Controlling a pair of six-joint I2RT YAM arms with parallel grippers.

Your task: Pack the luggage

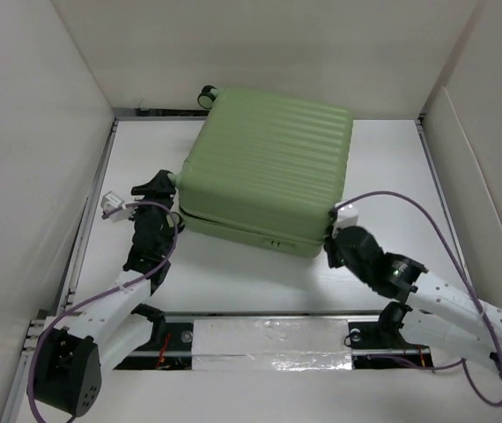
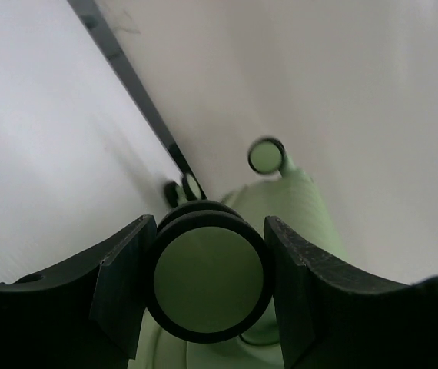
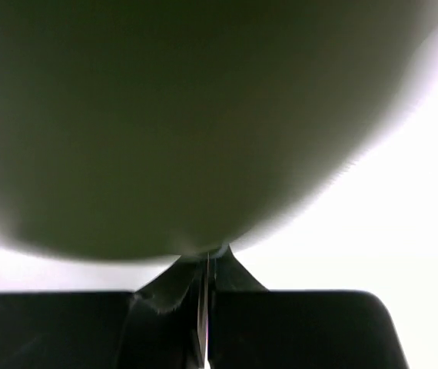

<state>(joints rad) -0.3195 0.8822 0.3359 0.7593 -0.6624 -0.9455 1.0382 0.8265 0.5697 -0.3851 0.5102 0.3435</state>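
The suitcase (image 1: pixel 273 163) lies flat and closed on the table (image 1: pixel 233 278), ribbed shell up, toward the far side, with one wheel (image 1: pixel 206 95) showing at its far-left corner. At the suitcase's near-left corner the left gripper (image 2: pixel 209 231) has a black-rimmed wheel (image 2: pixel 207 278) between its fingers (image 2: pixel 123 284), which sit right against the wheel on both sides. At the suitcase's near-right corner the right gripper (image 3: pixel 207 257) has its fingers (image 3: pixel 238 277) drawn together with only a thin slit between them, the tips touching the green shell.
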